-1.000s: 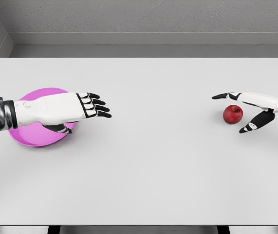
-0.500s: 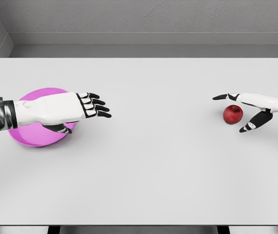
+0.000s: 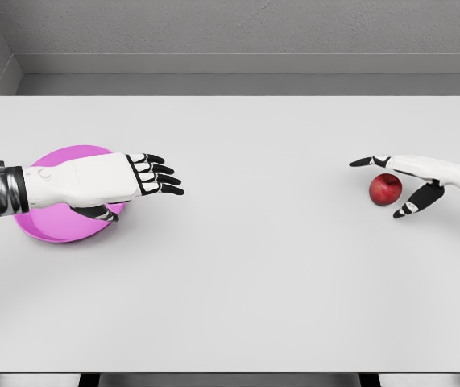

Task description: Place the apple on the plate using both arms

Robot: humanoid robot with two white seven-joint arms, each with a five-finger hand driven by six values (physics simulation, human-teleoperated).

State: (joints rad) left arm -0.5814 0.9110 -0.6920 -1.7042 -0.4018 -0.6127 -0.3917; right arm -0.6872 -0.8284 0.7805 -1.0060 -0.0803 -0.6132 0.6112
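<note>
The plate [image 3: 48, 230] lies on the table [image 3: 254, 266] at nine o'clock, under the left hand [image 3: 113, 179]. The apple [image 3: 385, 189] sits at three o'clock, between the right hand's [image 3: 411, 181] fingers.

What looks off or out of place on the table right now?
Nothing spilled or damaged. One oddity: the left hand hovers over the pink plate, covering the spot the apple must go. The open right hand brackets the apple.
</note>
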